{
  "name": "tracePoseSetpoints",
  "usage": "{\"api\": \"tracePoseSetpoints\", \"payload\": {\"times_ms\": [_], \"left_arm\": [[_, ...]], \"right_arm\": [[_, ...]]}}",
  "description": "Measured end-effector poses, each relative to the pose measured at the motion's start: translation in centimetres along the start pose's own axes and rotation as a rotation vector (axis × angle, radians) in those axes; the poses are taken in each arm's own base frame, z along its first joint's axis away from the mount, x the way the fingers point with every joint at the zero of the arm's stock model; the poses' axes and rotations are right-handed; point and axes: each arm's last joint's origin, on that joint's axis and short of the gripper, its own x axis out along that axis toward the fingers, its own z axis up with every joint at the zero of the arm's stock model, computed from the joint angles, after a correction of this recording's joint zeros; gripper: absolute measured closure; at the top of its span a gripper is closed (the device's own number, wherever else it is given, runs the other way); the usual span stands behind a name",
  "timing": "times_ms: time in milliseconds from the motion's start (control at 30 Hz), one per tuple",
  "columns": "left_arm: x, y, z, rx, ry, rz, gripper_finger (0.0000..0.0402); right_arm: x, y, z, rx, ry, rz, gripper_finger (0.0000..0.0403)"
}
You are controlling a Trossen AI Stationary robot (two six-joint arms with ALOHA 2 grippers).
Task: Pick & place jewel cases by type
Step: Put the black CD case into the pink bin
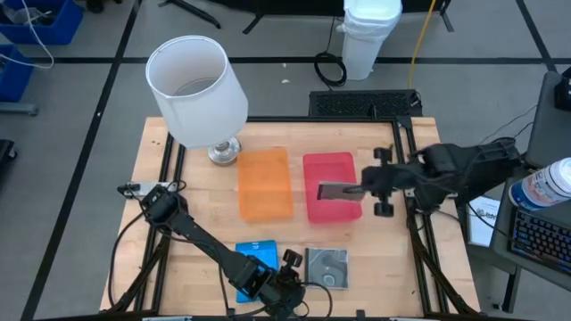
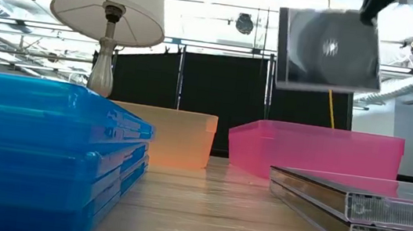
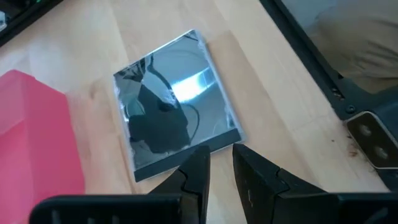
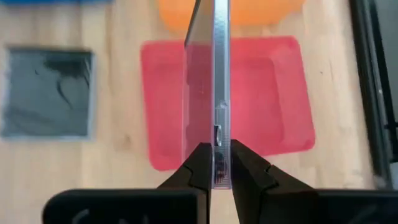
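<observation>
Right gripper [image 4: 216, 163] clamps a clear jewel case [image 1: 337, 190] by its edge, held in the air over the red tray [image 1: 331, 186] mid-table. Left gripper [image 3: 221, 171] sits by the table's front edge, fingers slightly apart and empty, just beside the clear case stack [image 1: 326, 267]. Blue cases [image 1: 252, 264] lie beside that stack, orange tray [image 1: 264, 184] next to the red one.

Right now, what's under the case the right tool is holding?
The right tool holds the clear case on edge above the red tray. Bare tray floor shows on either side; the strip behind the case is hidden.
</observation>
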Motion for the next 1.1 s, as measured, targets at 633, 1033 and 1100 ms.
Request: {"api": "tracePoseSetpoints", "payload": {"times_ms": [633,1033,1100], "left_arm": [[0.2,0.7,-0.3,0.008,0.032,0.009,0.0325],[0.2,0.7,-0.3,0.031,0.031,0.01,0.0325],[0.2,0.7,-0.3,0.031,0.031,0.01,0.0325]], "right_arm": [[8.6,-6.8,3.0,0.087,0.165,0.119,0.0377],[13.7,-6.9,-0.2,0.245,0.196,0.268,0.0376],[14.2,-7.0,-0.6,0.247,0.206,0.268,0.0377]]}}
